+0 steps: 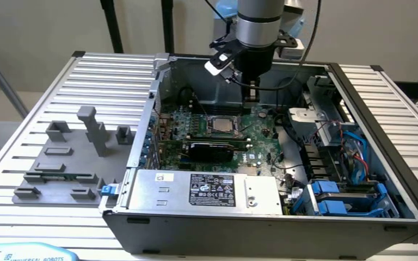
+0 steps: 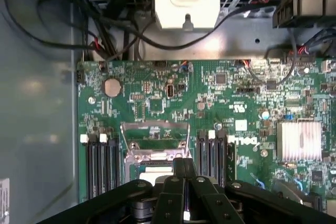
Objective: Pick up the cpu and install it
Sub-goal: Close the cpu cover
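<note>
The claw (image 2: 184,165), closed together and empty, hangs beside the cpu (image 1: 223,124) lying in its socket (image 2: 152,156); any push should be gentle and straight.

Open computer case (image 1: 267,231), green motherboard (image 1: 260,142), grey power-supply box (image 1: 151,187), slatted table (image 1: 107,70)

Pale blue cover (image 1: 31,254) reads "UNIVERSAL ROBOTS".

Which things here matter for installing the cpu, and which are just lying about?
For the job:
gripper, shut, low over the motherboard
cpu, sitting in the socket

Lying about:
memory stick on the grey fixture
power supply
blue drive bays
</note>
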`<act>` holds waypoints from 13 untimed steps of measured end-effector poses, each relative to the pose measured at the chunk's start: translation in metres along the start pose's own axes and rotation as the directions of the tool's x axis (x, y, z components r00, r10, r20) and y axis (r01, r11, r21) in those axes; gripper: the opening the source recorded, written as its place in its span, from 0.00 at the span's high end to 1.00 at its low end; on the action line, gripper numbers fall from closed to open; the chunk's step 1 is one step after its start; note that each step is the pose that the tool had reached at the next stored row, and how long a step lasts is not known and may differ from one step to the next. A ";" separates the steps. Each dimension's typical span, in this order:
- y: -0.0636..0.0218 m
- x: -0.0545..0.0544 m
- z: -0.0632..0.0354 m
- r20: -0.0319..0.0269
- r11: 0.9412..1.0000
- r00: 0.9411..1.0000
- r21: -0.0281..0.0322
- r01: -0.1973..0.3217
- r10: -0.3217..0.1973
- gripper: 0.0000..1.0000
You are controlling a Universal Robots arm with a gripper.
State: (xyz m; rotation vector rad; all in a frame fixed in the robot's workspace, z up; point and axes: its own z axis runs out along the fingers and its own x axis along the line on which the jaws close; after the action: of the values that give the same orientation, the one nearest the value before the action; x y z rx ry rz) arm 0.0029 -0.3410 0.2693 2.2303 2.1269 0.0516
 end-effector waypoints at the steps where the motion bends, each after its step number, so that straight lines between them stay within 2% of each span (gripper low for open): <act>1: 0.0045 0.000 0.0001 -0.001 1.000 1.000 0.001 0.000 0.000 0.89; 7: 0.0317 0.001 0.0018 -0.006 1.000 1.000 0.005 0.000 0.000 0.89; 13: 0.0565 0.002 0.0056 -0.016 1.000 1.000 0.007 0.001 -0.001 0.89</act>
State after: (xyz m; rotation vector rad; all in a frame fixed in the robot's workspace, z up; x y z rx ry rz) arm 0.0596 -0.3413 0.2674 2.2409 2.1395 0.0625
